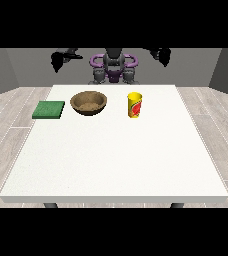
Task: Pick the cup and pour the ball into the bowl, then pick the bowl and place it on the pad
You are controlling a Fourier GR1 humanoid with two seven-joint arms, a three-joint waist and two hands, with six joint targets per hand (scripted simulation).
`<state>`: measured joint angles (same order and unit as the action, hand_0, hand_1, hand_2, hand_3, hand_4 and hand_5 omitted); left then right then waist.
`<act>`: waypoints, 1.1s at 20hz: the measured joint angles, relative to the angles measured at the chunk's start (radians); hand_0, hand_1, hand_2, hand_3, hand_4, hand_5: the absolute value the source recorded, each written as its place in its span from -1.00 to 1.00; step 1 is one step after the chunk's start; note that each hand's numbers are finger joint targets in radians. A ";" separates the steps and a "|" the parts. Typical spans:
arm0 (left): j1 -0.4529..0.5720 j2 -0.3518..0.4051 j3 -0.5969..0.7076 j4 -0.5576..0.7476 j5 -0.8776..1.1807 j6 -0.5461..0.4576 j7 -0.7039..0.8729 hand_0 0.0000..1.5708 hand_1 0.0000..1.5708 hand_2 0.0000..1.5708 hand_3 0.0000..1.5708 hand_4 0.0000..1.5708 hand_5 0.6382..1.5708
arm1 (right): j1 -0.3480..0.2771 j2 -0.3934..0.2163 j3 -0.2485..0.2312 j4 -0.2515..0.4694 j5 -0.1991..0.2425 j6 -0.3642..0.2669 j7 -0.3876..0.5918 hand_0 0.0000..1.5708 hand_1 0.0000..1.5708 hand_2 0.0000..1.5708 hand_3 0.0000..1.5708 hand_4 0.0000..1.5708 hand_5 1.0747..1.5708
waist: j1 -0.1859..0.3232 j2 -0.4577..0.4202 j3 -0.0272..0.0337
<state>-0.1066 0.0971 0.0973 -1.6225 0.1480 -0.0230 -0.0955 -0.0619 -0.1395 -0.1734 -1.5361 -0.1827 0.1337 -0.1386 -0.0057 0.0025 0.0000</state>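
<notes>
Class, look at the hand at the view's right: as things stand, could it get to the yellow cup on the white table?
Probably yes. The hand at the view's right hangs raised above the table's far edge, and the yellow cup stands upright on that side with nothing between them. The brown wooden bowl sits apart, towards the view's left.

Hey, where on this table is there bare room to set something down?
The whole near half of the table, camera-side of the pad, bowl and cup, is bare. So is the stretch beyond the cup toward the view's right edge. The far row has clear gaps too.
</notes>
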 measured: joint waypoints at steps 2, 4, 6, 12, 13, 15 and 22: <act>-0.042 -0.015 -0.010 0.018 -0.020 0.022 -0.016 -1.00 -1.00 -1.00 -1.00 -1.00 0.67 | -0.037 -0.006 -0.012 0.044 -0.001 0.007 -0.035 -1.00 -1.00 -1.00 -1.00 -1.00 0.99 | 0.000 0.041 0.0003; -0.098 -0.003 0.017 0.061 -0.019 0.025 -0.052 -1.00 -1.00 -1.00 -1.00 -1.00 0.63 | -0.062 -0.001 -0.008 0.071 0.009 0.010 -0.077 -1.00 -1.00 -1.00 -1.00 -1.00 0.99 | -0.012 0.091 0.0003; -0.124 -0.021 0.007 0.102 -0.043 0.043 -0.093 -1.00 -1.00 -1.00 -1.00 -1.00 0.61 | -0.099 -0.002 -0.011 0.104 0.018 0.006 -0.103 -1.00 -1.00 -1.00 -1.00 -1.00 0.99 | -0.015 0.122 0.0003; -0.197 -0.018 0.057 0.303 -0.050 0.044 -0.264 -1.00 -1.00 -1.00 -1.00 -1.00 0.54 | -0.181 -0.024 -0.020 0.146 0.013 0.022 -0.135 -1.00 -1.00 -1.00 -1.00 -1.00 0.99 | -0.045 0.200 -0.0001; -0.217 -0.012 0.065 0.336 -0.051 0.043 -0.285 -1.00 -1.00 -1.00 -1.00 -1.00 0.58 | -0.200 -0.027 -0.022 0.155 0.012 0.021 -0.136 -1.00 -1.00 -1.00 -1.00 -1.00 0.99 | -0.047 0.216 -0.0002; -0.260 -0.013 0.073 0.399 -0.059 0.052 -0.329 -1.00 -1.00 -1.00 -1.00 -1.00 0.60 | -0.241 -0.017 -0.016 0.164 0.019 0.000 -0.133 -1.00 -1.00 -1.00 -1.00 -1.00 1.00 | -0.053 0.244 -0.0003; -0.373 -0.033 0.086 0.595 -0.080 0.097 -0.427 -1.00 -1.00 -1.00 -1.00 -1.00 0.55 | -0.319 -0.019 -0.010 0.237 0.030 -0.010 -0.147 -1.00 -1.00 -1.00 -1.00 -1.00 1.00 | -0.069 0.267 -0.0004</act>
<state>-0.4793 0.0644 0.1833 -1.0271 0.0684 0.0736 -0.5225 -0.3810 -0.1581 -0.1831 -1.2994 -0.1530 0.1234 -0.2859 -0.0749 0.2690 -0.0003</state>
